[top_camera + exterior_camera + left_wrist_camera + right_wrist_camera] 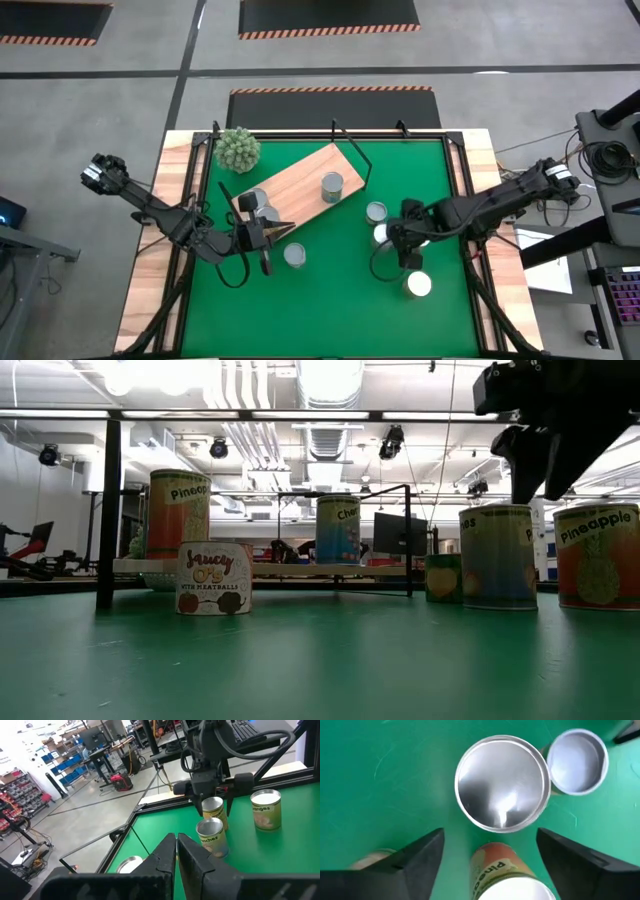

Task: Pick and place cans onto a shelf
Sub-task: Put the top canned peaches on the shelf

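**Right gripper spread above a can**

We see the right gripper hanging over a can on the green mat, fingers wide apart, gripping nothing. Three more cans sit close by. Three cans stand on the shelf. The left gripper waits at the shelf's near edge, fingers pressed together.

The right gripper's fingers are hanging spread above a can, one finger to each side of it; a second can is standing just beyond; a third is standing nearer, between the fingers; three cans are standing on the shelf on the bench.
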### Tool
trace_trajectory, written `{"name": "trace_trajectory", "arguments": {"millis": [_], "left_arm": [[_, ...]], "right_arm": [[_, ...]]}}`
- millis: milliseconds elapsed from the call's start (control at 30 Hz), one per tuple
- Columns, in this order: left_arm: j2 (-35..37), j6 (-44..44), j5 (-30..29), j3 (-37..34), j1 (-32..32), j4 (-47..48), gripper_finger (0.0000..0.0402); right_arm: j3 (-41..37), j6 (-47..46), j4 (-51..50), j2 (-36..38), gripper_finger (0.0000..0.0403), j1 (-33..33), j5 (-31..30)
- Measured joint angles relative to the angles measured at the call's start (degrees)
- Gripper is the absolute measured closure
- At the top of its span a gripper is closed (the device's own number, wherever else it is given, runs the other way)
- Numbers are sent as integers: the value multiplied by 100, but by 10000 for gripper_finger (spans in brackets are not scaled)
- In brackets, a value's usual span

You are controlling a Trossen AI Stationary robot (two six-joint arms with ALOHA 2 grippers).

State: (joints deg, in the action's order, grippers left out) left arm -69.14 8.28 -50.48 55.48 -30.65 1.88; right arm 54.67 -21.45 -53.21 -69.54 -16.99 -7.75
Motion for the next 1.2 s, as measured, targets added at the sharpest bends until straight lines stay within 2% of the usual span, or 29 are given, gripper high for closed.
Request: {"name": "trace_trajectory", "arguments": {"millis": [167,300,533,800,900,1067,1200], "left_arm": [[0,6,0,0,0,-62,401],[0,23,-2,0,0,-86,401],[0,23,0,0,0,-106,401],[0,27,0,0,0,-131,401],[0,79,0,0,0,-210,401],[0,128,-2,0,0,-302,401],[0,128,-2,0,0,-333,401]], "right_arm": [[-230,150,546,-2,55,0,-197],[-402,106,982,-2,61,5,-556],[-727,-45,1591,-2,76,15,-587],[-944,-61,2127,-2,79,13,-888],[-998,-61,2277,-2,99,13,-898],[-1002,-35,2269,21,158,13,-836],[-847,-104,2051,39,181,13,-813]]}}
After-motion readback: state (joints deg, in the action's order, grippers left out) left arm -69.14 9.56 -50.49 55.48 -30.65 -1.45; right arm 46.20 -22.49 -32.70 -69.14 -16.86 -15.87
